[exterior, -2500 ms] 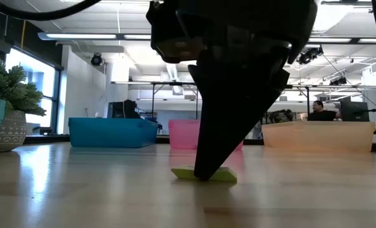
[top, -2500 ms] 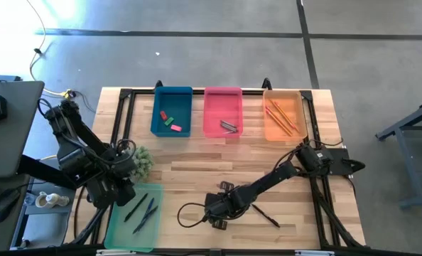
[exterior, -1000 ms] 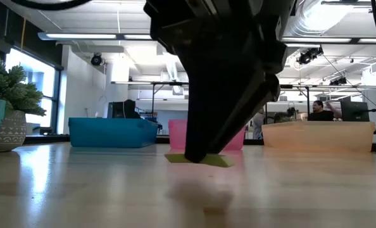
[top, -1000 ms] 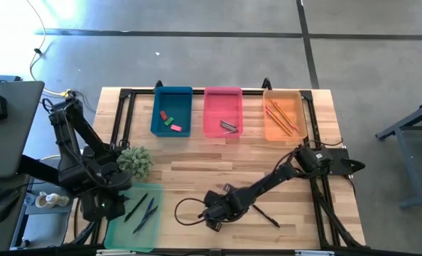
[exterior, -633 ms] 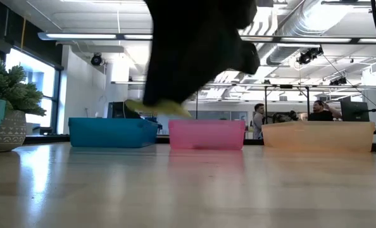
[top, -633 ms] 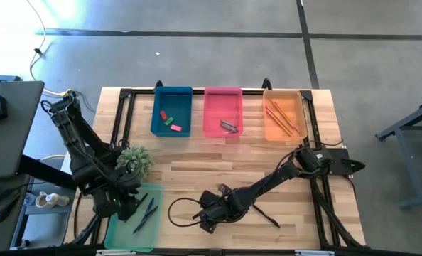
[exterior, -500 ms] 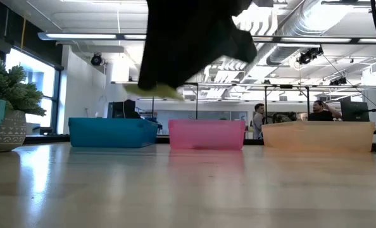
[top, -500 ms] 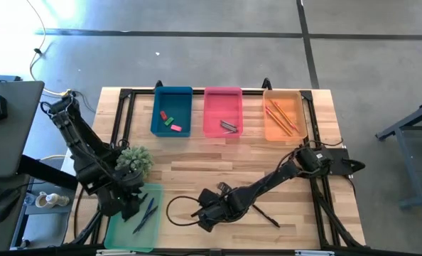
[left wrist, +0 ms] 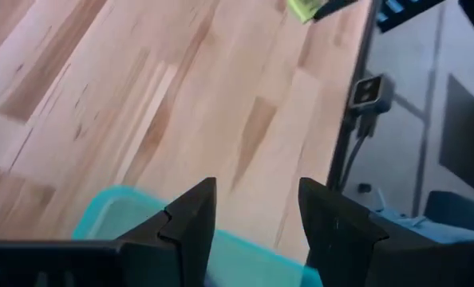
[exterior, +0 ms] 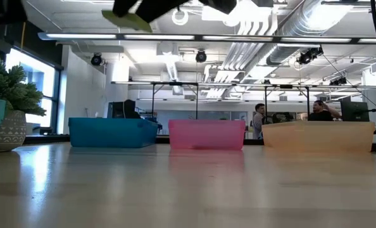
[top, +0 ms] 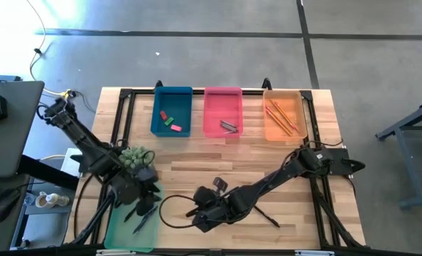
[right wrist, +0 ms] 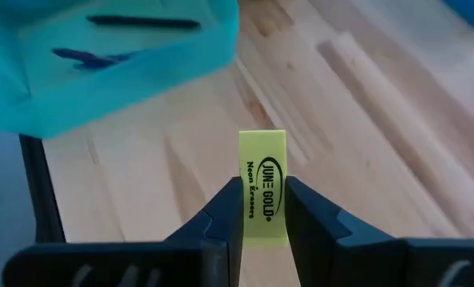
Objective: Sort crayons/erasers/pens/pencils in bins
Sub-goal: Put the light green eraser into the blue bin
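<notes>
Yellow rubber, flat and rectangular — an eraser [right wrist: 262, 186] printed "Neon Erasers" stands pinched edgewise between the fingertips of the right gripper [right wrist: 262, 209], its long axis running straight out from the fingers, clear of the butcher-block table [top: 268, 167] beneath. Its likely home, the dark blue bin [top: 172, 112], where pink, red and green erasers already lie, sits well ahead of the gripper at the table's far edge. The carry would run forward and away from the arm's base, and the right arm alone holds the piece. Beside that bin stand the pink bin [top: 223, 110] and the translucent orange bin [top: 284, 115] with its long wooden pencils [top: 280, 116]. A slim dark pen [top: 266, 215] lies on the wood just behind the gripper, toward its own arm's base. The left gripper [left wrist: 251, 214] hovers with fingers parted and nothing between them over a corner of the smooth mint green bin [top: 133, 227], where dark pens rest — near a spiky potted plant [top: 134, 158].
</notes>
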